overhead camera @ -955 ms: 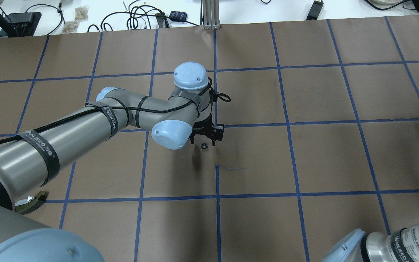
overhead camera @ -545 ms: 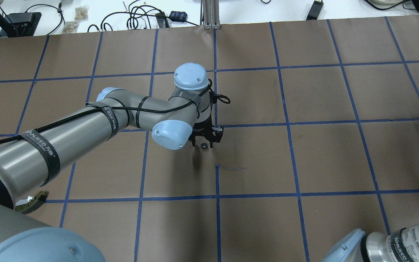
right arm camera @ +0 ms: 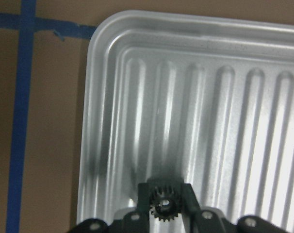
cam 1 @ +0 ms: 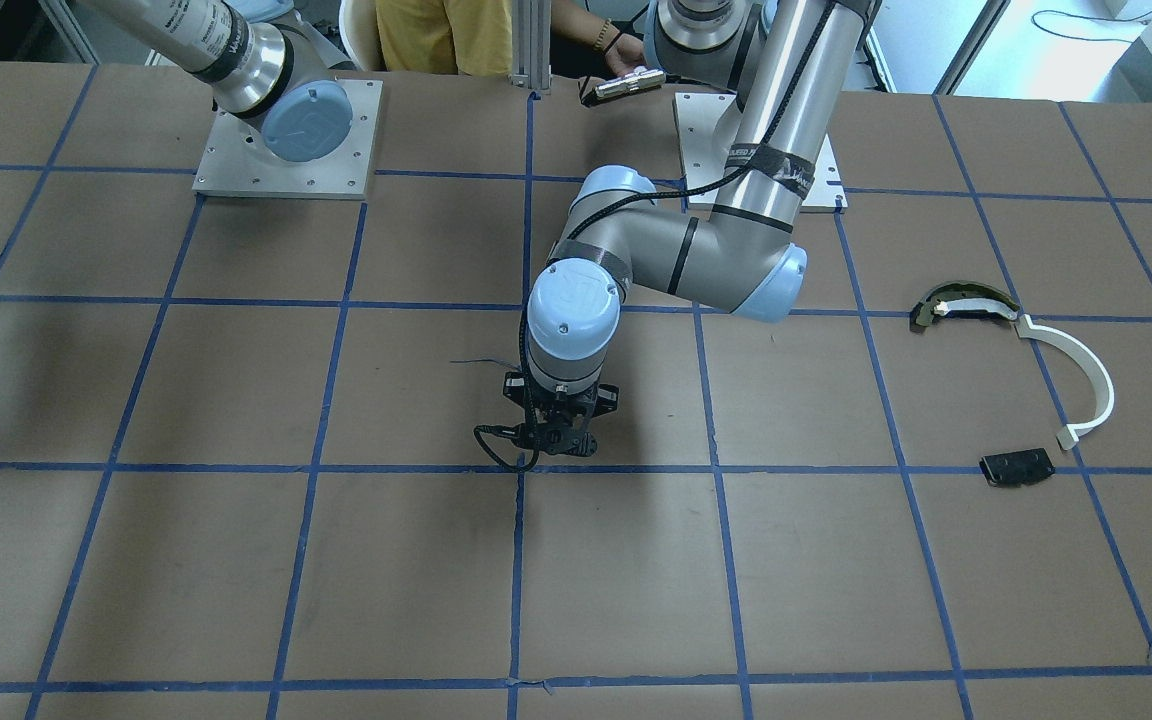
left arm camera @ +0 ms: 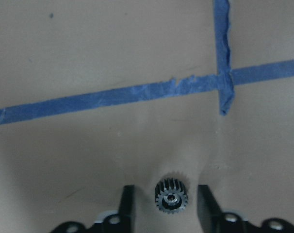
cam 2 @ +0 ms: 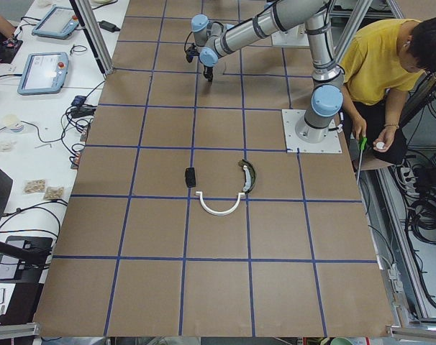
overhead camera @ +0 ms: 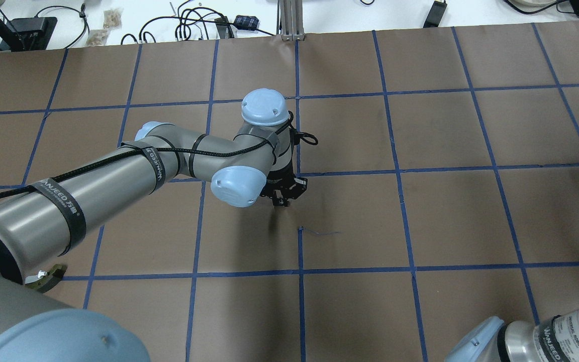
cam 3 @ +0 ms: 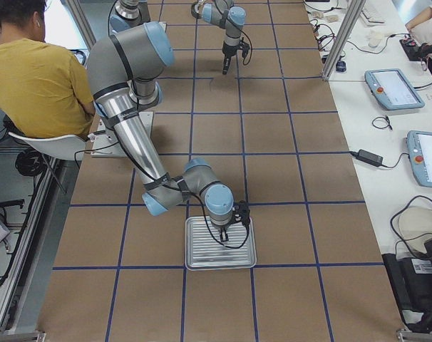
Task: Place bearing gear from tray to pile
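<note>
My right tool (right arm camera: 164, 194) grips a bearing gear (right arm camera: 161, 208) over the tray (right arm camera: 234, 97); left tool (left arm camera: 165, 190) (parted) straddles another gear (left arm camera: 170, 196).

Dark toothed bearing gear (right arm camera: 162, 205) clamped in right pincer (right arm camera: 164, 190) over ribbed silver tray (right arm camera: 244, 121). Second gear (left arm camera: 171, 195) flat on surface (left arm camera: 89, 58) between spread left pincer (left arm camera: 165, 190) fingers, untouched. Pile (cam 2: 220, 211) far off: white curved strip (cam 1: 1104, 385), dark arc (cam 1: 961, 303), black plate (cam 1: 1016, 467).

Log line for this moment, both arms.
left gripper open astride table gear | right gripper shut on tray gear, over tray
</note>
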### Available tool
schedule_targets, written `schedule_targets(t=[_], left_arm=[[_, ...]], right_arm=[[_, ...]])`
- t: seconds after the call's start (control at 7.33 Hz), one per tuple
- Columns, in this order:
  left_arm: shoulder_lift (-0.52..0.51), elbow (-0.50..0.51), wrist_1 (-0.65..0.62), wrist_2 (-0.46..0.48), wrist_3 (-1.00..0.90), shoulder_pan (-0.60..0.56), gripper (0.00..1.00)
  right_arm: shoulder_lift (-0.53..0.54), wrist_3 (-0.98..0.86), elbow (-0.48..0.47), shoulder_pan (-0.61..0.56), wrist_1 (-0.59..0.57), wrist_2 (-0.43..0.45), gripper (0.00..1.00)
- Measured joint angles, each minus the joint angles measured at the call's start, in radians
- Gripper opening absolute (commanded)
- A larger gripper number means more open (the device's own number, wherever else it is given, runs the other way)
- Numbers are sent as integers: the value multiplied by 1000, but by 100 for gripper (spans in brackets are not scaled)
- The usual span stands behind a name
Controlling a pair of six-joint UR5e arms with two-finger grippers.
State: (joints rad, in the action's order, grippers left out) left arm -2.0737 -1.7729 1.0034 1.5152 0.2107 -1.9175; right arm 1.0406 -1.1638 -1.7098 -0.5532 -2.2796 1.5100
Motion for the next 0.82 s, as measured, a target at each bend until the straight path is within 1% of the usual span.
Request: schedule_targets(t=[0.27,0.41,0.55,0.68,0.82], left_arm=[[9,15,0,14,-9,8,0],[26,33,17,40,-15,32,0],[48,70,64,66,-26,91,0],[68,119,134,79,-75,170,0],[85,166,210,100,-179,273,0]], right_arm=[[99,16,-18,-71,19,-10,0],[167,50,-49,-142,25,-12,0],[240,136,-102,-244,27,-9,0],[306,260,-163,-359,25,-9,0],[355,418,-219,-489,21,-9,0]])
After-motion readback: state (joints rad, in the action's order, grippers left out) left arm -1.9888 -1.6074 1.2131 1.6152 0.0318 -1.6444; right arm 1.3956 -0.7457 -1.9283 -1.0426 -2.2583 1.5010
